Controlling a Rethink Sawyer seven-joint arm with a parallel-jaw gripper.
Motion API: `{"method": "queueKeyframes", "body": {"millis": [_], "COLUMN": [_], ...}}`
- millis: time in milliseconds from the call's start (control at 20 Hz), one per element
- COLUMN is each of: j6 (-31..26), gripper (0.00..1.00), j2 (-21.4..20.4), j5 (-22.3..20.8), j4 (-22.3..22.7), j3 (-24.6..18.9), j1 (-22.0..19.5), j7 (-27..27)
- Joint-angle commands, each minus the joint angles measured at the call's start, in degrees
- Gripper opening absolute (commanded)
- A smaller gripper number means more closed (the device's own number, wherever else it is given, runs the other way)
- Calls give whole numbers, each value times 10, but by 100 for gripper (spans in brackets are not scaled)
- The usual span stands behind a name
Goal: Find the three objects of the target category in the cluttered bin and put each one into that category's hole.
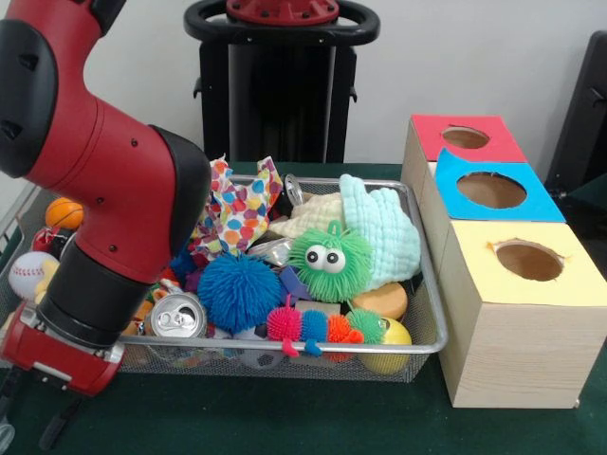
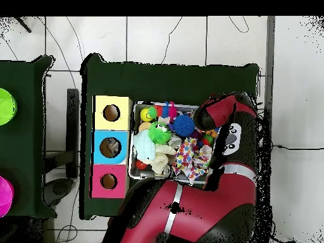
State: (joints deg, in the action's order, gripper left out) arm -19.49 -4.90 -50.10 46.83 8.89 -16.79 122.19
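Front view: red and black arm (image 1: 104, 180) comes down from upper left, elbow bent, forearm dropping over the left end of the wire bin (image 1: 429, 313). Wrist sits low at the bin's near-left corner. Gripper (image 1: 33, 422) hangs past the near rim over the green table (image 1: 285, 417); only dark finger stubs show at the bottom edge, so can't tell if the jaws are apart or closed, nothing visibly held.

Overhead view: the arm (image 2: 215, 190) sweeps up from the bottom and curls over the bin's right side, hiding that end.

Bin contents, front view:
- blue spiky ball (image 1: 237, 289) near centre
- green fuzzy toy with eyes (image 1: 330, 261) just right of it
- multicolour caterpillar (image 1: 313, 327) at the near rim
- soda can (image 1: 177, 318) beside the arm
- yellow ball (image 1: 389, 346) at near-right corner
- orange sponge (image 1: 379, 300) above it
- mint cloth (image 1: 384, 232) at far right
- polka-dot fabric (image 1: 237, 209) at far centre
- baseball (image 1: 30, 275) and small basketball (image 1: 64, 213) at the left end

Right of the bin, three wooden boxes in a row, touching: red-top box (image 1: 465, 137) far, blue-top box (image 1: 493, 190) middle, yellow-top box (image 1: 526, 261) near, each with a round hole on top.
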Motion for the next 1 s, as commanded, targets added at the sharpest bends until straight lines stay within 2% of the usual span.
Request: {"method": "queueKeyframes", "body": {"millis": [50, 400, 1000], "j6": [3, 4, -11], "gripper": [100, 100, 100], "j2": [31, 39, 48], "j5": [-25, -23, -13], "j4": [8, 1, -4], "j3": [-41, -45, -84], "j1": [-15, -22, -63], "j7": [-95, -97, -163]}}
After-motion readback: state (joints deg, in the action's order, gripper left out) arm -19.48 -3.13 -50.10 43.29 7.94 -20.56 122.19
